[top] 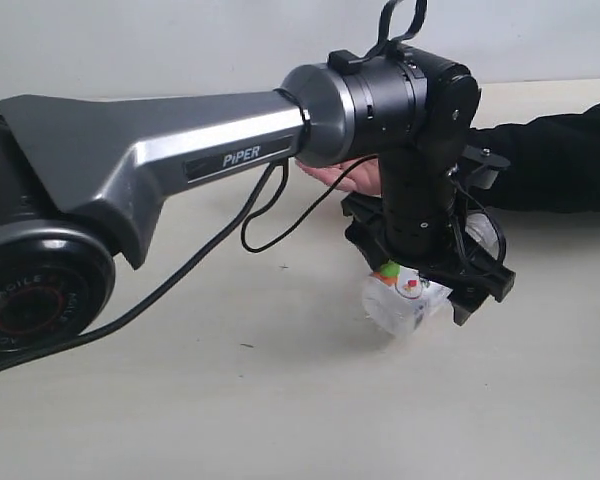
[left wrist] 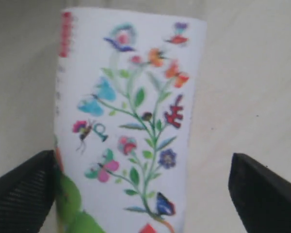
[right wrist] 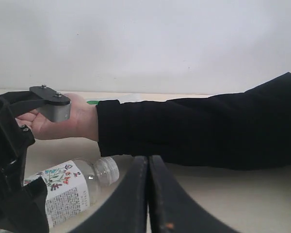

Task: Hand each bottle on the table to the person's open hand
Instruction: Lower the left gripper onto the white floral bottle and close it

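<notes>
Floral-label bottle (left wrist: 131, 121) lies on its side on the desk (top: 230, 400), between the wide-spread fingers of my left tool (left wrist: 141, 165): one finger just beside it, the other apart. My right tool (right wrist: 148, 165) is closed and empty. The person's open hand (right wrist: 80, 124) is near, palm up.

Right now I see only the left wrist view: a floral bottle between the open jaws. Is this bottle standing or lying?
Observer: The floral bottle is lying on its side on the table.
Operator: Where is the person's hand?
Observer: The person's hand is beyond the bottle, partly hidden by the left arm. Its black sleeve stretches away from it.
Operator: And the other arm?
Observer: The right jaws are shut, with nothing between them.
</notes>
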Robot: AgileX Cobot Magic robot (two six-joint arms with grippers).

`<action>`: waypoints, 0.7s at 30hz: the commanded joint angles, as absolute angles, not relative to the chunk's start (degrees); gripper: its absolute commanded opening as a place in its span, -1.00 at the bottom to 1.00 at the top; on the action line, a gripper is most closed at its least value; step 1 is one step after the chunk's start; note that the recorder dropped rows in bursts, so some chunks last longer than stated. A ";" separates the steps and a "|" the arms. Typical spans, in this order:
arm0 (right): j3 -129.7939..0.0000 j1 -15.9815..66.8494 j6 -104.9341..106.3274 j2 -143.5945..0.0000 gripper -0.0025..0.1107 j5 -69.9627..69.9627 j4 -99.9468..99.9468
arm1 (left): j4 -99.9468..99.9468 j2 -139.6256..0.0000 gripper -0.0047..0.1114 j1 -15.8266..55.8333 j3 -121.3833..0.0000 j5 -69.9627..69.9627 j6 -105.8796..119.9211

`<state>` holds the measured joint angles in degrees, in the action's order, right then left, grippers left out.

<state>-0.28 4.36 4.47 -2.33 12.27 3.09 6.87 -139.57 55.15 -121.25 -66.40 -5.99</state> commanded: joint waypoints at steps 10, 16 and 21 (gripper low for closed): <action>0.00 4.04 4.49 -1.92 -0.96 11.47 2.80 | 6.31 -142.30 0.46 55.34 -121.49 -63.92 -5.00; 0.00 4.04 4.49 -1.92 -0.96 11.47 2.80 | 6.31 -142.14 -0.43 55.34 -121.49 -65.25 -4.89; 0.00 4.04 4.49 -1.92 -0.96 11.47 2.96 | 6.31 -140.71 -0.91 55.34 -121.49 -67.47 -4.65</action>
